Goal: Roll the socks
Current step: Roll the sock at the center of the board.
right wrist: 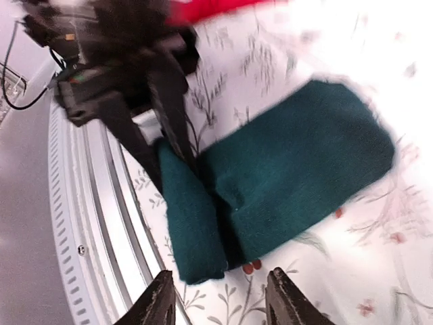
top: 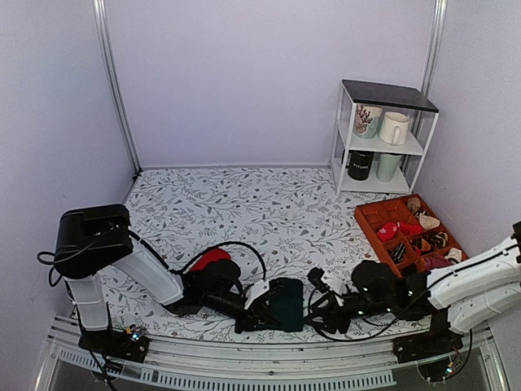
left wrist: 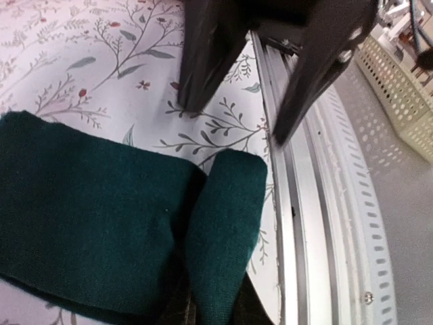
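The dark teal sock (top: 286, 305) lies flat near the table's front edge, with its near end folded over. My left gripper (top: 264, 314) is shut on that folded end; in the left wrist view the fold (left wrist: 226, 223) runs down between my fingers (left wrist: 213, 308). My right gripper (top: 319, 306) is open and empty just to the right of the sock, and its fingers (right wrist: 159, 305) stand apart in front of the sock (right wrist: 298, 169). The red sock (top: 210, 258) lies behind the left arm and shows blurred at the top of the right wrist view (right wrist: 210, 8).
A metal rail (top: 244, 371) runs along the table's near edge, close beside the sock's fold (left wrist: 318, 237). An orange compartment tray (top: 370, 218) holding small items stands at the right. A white shelf (top: 383, 147) with mugs stands at the back right.
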You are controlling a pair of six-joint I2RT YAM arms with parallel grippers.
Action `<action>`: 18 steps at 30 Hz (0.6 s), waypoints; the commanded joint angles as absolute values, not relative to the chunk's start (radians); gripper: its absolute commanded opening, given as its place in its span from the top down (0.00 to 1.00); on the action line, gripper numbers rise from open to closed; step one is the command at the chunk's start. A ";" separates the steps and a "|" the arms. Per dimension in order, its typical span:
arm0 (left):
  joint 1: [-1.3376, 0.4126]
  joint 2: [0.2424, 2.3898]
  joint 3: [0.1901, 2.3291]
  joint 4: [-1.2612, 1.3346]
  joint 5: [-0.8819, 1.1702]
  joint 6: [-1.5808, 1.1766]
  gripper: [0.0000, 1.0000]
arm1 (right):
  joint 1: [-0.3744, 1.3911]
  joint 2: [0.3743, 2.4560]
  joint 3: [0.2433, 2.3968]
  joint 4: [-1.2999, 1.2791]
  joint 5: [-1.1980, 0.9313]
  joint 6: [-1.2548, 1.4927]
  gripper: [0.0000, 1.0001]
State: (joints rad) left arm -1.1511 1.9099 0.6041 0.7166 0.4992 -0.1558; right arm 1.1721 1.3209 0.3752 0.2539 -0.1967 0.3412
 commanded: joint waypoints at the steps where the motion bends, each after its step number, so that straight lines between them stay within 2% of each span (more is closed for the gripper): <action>1: -1.127 1.996 0.543 0.529 0.560 -0.294 1.00 | 1.306 1.116 0.276 0.362 0.114 0.138 0.51; 4: -1.121 2.024 0.539 0.540 0.569 -0.322 1.00 | 1.335 1.104 0.253 0.433 0.136 0.031 0.50; 14: -1.114 2.075 0.532 0.586 0.586 -0.359 1.00 | 1.426 1.399 0.392 0.399 0.199 -0.070 0.50; 18: -1.112 2.077 0.532 0.584 0.589 -0.355 1.00 | 1.442 1.442 0.410 0.436 0.204 -0.082 0.50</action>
State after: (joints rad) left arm -1.1095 1.9858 0.5861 0.8539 0.6144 -0.3344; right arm 1.4250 1.4082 0.3809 0.3920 0.1627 -0.0433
